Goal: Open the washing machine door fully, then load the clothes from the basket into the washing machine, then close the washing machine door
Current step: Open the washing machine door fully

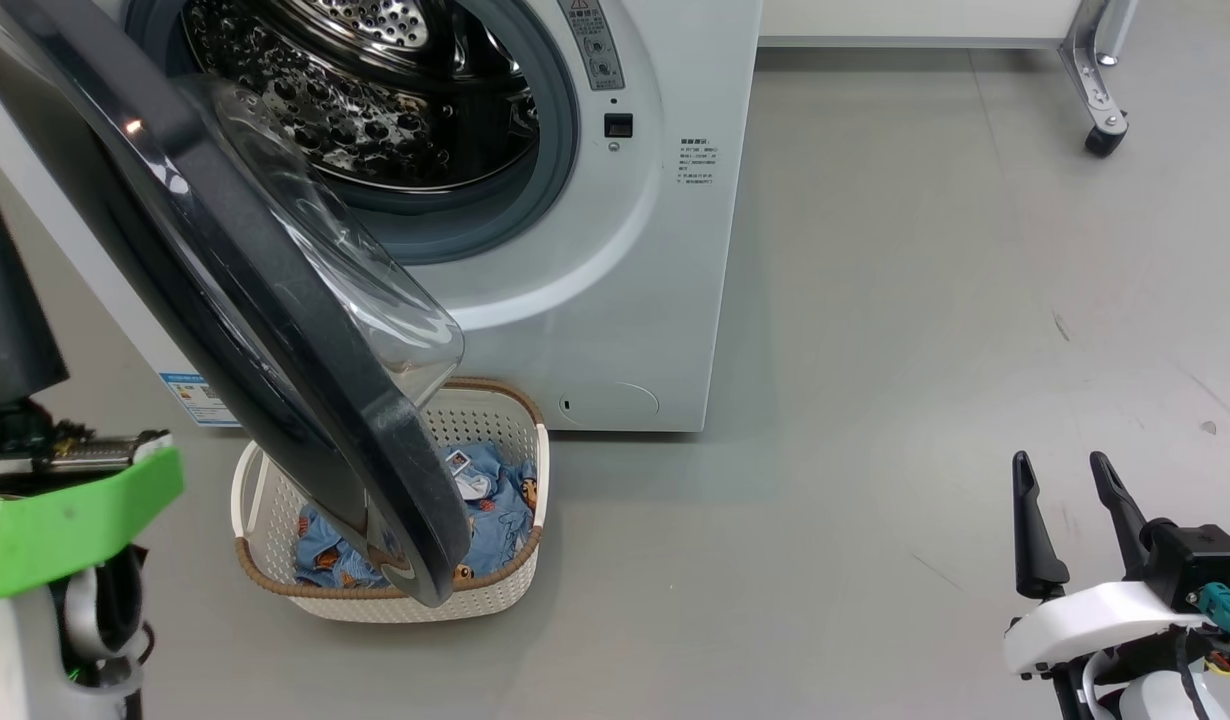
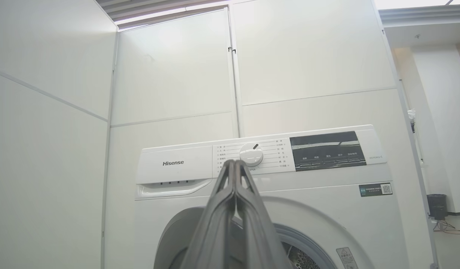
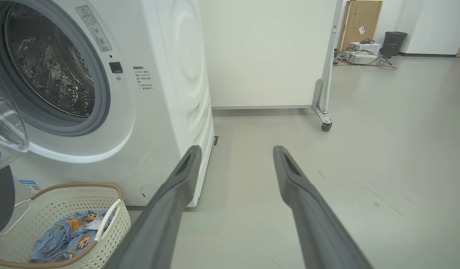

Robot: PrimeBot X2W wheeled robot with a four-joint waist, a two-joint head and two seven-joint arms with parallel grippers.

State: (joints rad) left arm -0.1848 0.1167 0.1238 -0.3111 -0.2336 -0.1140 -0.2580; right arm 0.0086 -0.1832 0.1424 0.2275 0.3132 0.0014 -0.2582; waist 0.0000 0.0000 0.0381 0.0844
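The washing machine door (image 1: 275, 330) stands swung open over the basket (image 1: 472, 417), which sits on the floor (image 1: 925, 350) against the washing machine (image 1: 625, 300), with the clothes (image 1: 500, 500) inside. The left jaws are pressed together on nothing; the right jaws are spread wide and empty.

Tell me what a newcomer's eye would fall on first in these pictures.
The washing machine door, glossy black with its glass bowl, stands swung open across the left of the head view, baring the steel drum behind it. Under its lower edge the basket sits on the floor with the blue clothes inside. At the lower right the right hand holds its fingers apart above the grey floor.
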